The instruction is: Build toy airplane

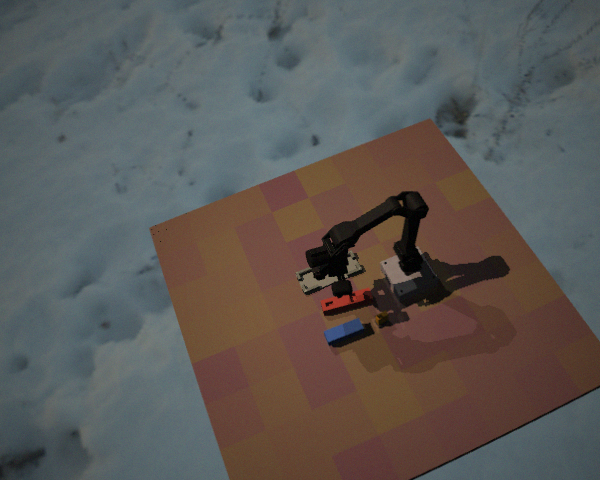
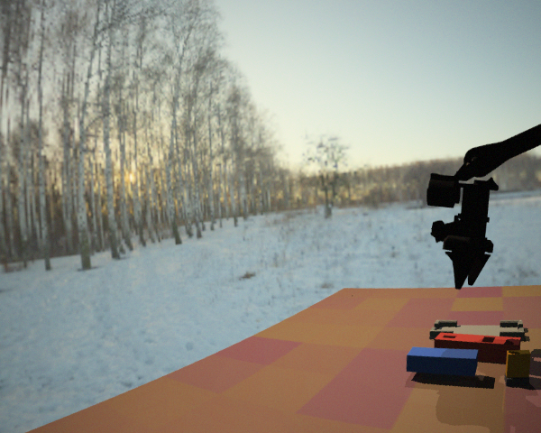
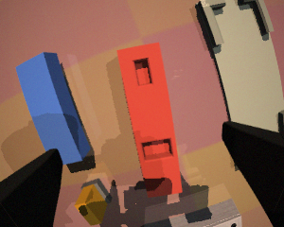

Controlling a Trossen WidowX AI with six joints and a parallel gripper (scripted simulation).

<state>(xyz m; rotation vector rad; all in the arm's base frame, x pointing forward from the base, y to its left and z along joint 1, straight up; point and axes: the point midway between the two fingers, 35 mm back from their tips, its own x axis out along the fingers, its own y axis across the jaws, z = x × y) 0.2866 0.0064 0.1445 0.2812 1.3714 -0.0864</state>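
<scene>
The red fuselage (image 1: 347,302) (image 2: 490,352) (image 3: 153,115) lies on the table beside the jig, its two sockets facing up. The pale jig (image 1: 320,282) (image 2: 478,330) (image 3: 248,71) holds nothing in the parts that show; the arm partly covers it in the top view. The blue wing (image 1: 343,332) (image 2: 441,363) (image 3: 44,99) lies on the fuselage's other side. The small yellow tail fin (image 1: 382,319) (image 2: 518,363) (image 3: 98,207) stands near the wing's end. My gripper (image 2: 464,285) (image 3: 142,144) points down, open and empty, above the parts, with the fuselage between its fingers in the wrist view.
The arm's base (image 1: 397,272) stands beside the jig and the fuselage's near end. Its edge also shows at the bottom of the wrist view. The arm's shadow falls across the fuselage's end and around the tail fin. The square table (image 1: 222,310) has snow beyond its edges.
</scene>
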